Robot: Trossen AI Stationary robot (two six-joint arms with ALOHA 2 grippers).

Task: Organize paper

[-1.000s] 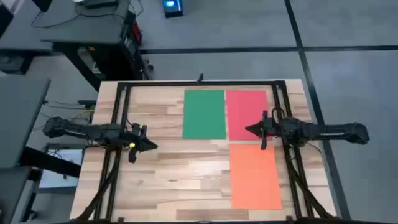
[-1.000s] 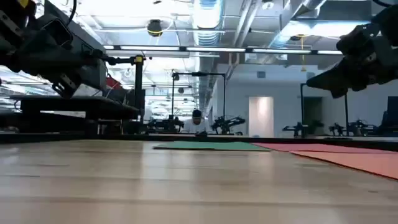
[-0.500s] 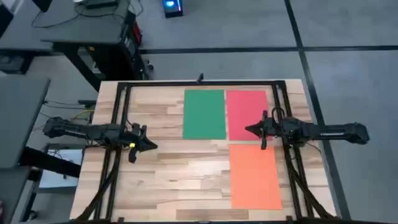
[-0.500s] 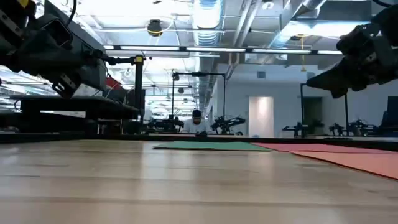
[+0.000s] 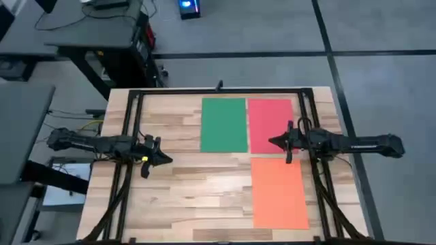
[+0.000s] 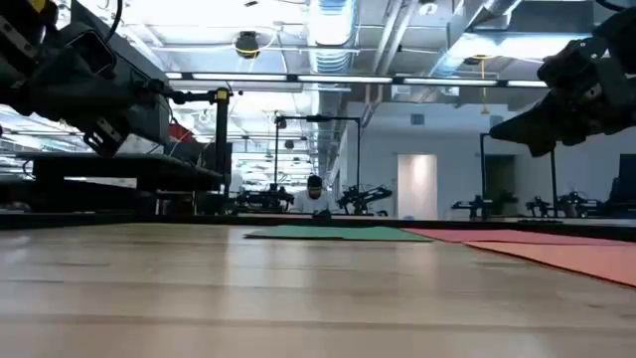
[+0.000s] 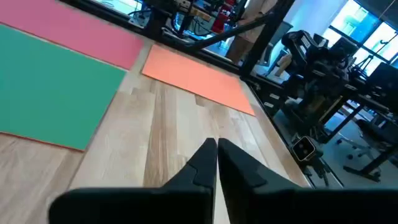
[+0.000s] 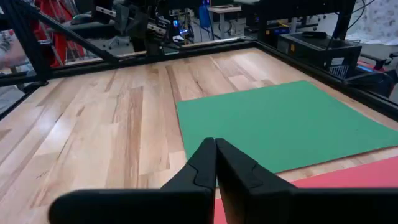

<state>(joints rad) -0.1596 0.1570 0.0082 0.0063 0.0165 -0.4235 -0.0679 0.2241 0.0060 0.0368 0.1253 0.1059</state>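
- The left gripper (image 5: 165,160) is hanging above bare wood on the left half of the table (image 5: 170,204), well apart from every sheet; in its own wrist view the two dark fingers (image 7: 202,167) are pressing together with nothing between them.
- The green paper (image 5: 224,124) is lying flat at the far middle of the table, its long side running away from the near edge; a thin orange strip is showing under one of its edges in the left wrist view.
- The pink-red paper (image 5: 266,116) is lying flat just beside the green one on its right, their long edges touching or nearly so.
- The right gripper (image 5: 274,141) is hovering over the pink-red paper near its border with the green sheet, pointing toward the table's middle; its fingers (image 8: 202,165) are closed tip to tip and gripping nothing.
- The orange paper (image 5: 278,192) is lying flat nearer the front edge on the right side, just below the pink-red sheet in the high view.
- In the low view the sheets are showing as thin flat bands on the wood, with both arms hanging clear above the table.
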